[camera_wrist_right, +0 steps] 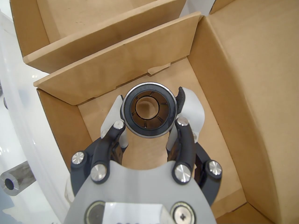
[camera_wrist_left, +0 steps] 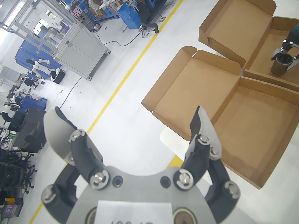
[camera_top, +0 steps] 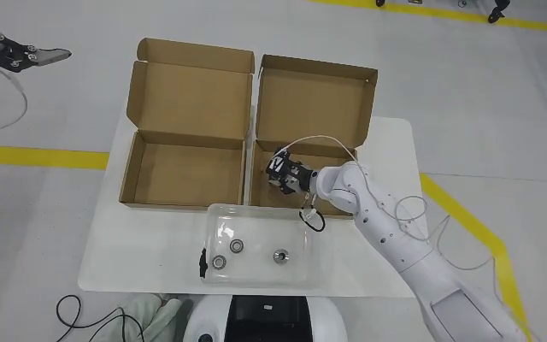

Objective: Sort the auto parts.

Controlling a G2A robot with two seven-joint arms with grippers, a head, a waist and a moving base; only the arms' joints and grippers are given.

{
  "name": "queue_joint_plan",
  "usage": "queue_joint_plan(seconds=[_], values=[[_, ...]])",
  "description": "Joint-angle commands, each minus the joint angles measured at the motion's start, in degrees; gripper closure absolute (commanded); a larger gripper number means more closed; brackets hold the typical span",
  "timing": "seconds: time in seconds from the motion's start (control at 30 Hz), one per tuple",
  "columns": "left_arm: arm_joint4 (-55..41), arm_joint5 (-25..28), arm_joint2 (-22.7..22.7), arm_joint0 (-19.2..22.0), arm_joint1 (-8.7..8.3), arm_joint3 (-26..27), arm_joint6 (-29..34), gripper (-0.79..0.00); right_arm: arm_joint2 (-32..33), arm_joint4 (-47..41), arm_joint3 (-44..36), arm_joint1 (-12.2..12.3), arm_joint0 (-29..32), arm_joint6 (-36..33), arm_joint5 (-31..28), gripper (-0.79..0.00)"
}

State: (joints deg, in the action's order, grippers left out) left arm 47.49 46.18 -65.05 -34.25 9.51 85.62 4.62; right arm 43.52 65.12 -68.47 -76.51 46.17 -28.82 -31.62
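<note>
Right gripper (camera_wrist_right: pixel 150 99) is down inside the right box (camera_top: pixel 316 107), fingers clamped on either side of a bearing (camera_wrist_right: pixel 127 110). The bearing is a short dark cylinder with a metal rim, held upright with its bore facing up toward the wrist. It is in the box, close to the wall shared with the left box (camera_top: pixel 184 175) and toward the corner nearest the bin (camera_top: pixel 256 208). I cannot tell whether its base touches the box floor. Both boxes are plain cardboard with lids folded back, side by side on the white table (camera_top: pixel 111 248), their inner walls touching or nearly so. Left box floor is bare cardboard. The clear bin stands at the table's near edge, just in front of both boxes. Three small round metal parts lie in it: one (camera_top: pixel 219 262) toward its left end, one (camera_top: pixel 237 245) just beside that, and one (camera_top: pixel 280 255) nearer the middle. From the right wrist, one of them shows as a grey metal tube (camera_wrist_right: pixel 14 180), its open end facing the camera. Left gripper (camera_wrist_left: pixel 127 110) hangs out over the grey floor, well apart from the table, off beyond the left box. Its fingers are spread wide with nothing between them. A yellow line (camera_wrist_left: pixel 130 71) runs across the floor beneath it.
</note>
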Motion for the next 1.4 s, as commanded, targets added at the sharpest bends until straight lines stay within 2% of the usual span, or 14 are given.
queue_joint_plan(seconds=[0.0,0.03,0.23,0.37,0.53,0.9,0.97,1.13,1.37], values=[[0.0,0.0,0.0,0.0,0.00,0.0,0.0,-0.785,0.0,-0.1,0.1,-0.1,0.0,0.0,-0.1,-0.551],[0.0,0.0,0.0,0.0,0.00,0.0,0.0,-0.785,0.1,-0.2,0.2,-0.1,0.1,0.0,-0.1,-0.785],[0.0,0.0,0.0,0.0,0.00,0.0,0.0,-0.785,0.8,-0.4,-0.9,0.1,0.2,0.6,-1.8,-0.785],[0.0,0.0,0.0,0.0,0.00,0.0,0.0,-0.785,2.6,0.5,-4.7,0.8,1.0,0.5,-3.5,-0.785],[0.0,0.0,0.0,0.0,0.00,0.0,0.0,-0.785,7.0,1.7,-14.6,2.8,4.7,-1.9,-6.5,-0.785],[0.0,0.0,0.0,0.0,0.00,0.0,0.0,-0.785,16.4,2.4,-38.6,6.8,19.4,-5.1,-12.7,-0.785],[0.0,0.0,0.0,0.0,0.00,0.0,0.0,-0.785,17.6,2.2,-41.3,7.4,21.6,-5.7,-14.2,-0.760],[0.0,0.0,0.0,0.0,0.00,0.0,0.0,-0.785,18.2,2.4,-45.2,8.4,25.7,-7.5,-17.5,-0.776],[0.0,0.0,0.0,0.0,0.00,0.0,0.0,-0.785,16.2,4.3,-46.2,9.2,28.6,-9.9,-20.2,-0.785]])
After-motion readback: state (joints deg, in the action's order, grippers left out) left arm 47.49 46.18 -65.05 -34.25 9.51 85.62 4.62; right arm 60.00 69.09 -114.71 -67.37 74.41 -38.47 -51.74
